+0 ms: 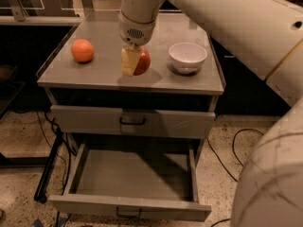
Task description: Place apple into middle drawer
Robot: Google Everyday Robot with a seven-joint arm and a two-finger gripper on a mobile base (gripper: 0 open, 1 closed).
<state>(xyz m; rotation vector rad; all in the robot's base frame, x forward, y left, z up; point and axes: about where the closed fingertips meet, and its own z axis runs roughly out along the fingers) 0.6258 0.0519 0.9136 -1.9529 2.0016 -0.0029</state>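
Note:
The red apple (144, 60) with yellowish patches is held in my gripper (136, 61) over the front middle of the cabinet top. One pale finger (128, 61) shows on its left side; the other is hidden behind the apple. A shadow lies under the apple, so it hangs slightly above the surface. The middle drawer (128, 207) is pulled open below, and its grey inside is bare. The gripper is above and behind the drawer's opening.
A plain orange fruit (82, 50) sits at the left of the cabinet top (94, 77). A white bowl (188, 56) stands at the right. The upper drawer (165, 123) is closed. My large white arm fills the right side. Cables lie on the floor.

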